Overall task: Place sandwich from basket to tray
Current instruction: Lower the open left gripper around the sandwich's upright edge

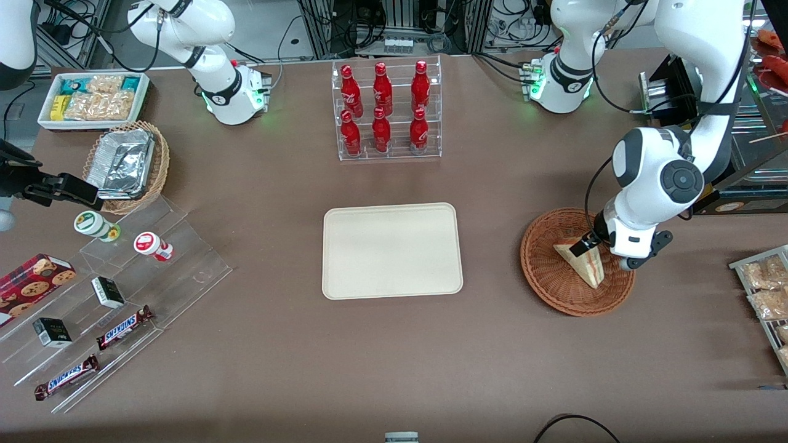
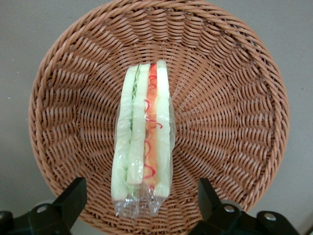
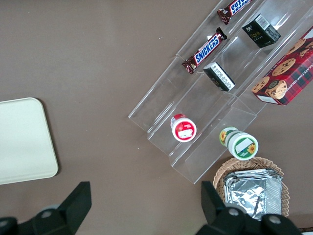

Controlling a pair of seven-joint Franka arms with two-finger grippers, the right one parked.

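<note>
Brown cloth covers the table (image 1: 277, 344), and toward the working arm's end of it sits the basket (image 1: 545, 280), round and woven, well apart from the cream tray (image 1: 392, 251) at the middle. Inside the basket lies the sandwich (image 2: 143, 139), a plastic-wrapped wedge standing on edge with its filling stripes facing up at the wrist camera. The gripper (image 2: 142, 200) hangs just above it with its fingers (image 2: 72, 198) spread wide, one on each side of the wedge and touching nothing.

It looks light and soft — the bread would likely squash under a hard squeeze, and the glossy wrap is probably slippery. The best hold seems to be across the two flat bread faces, near the middle of the wedge's length rather than at the loose crimped end of the wrap. A gentle close should do — just firm enough to stop it sliding.
</note>
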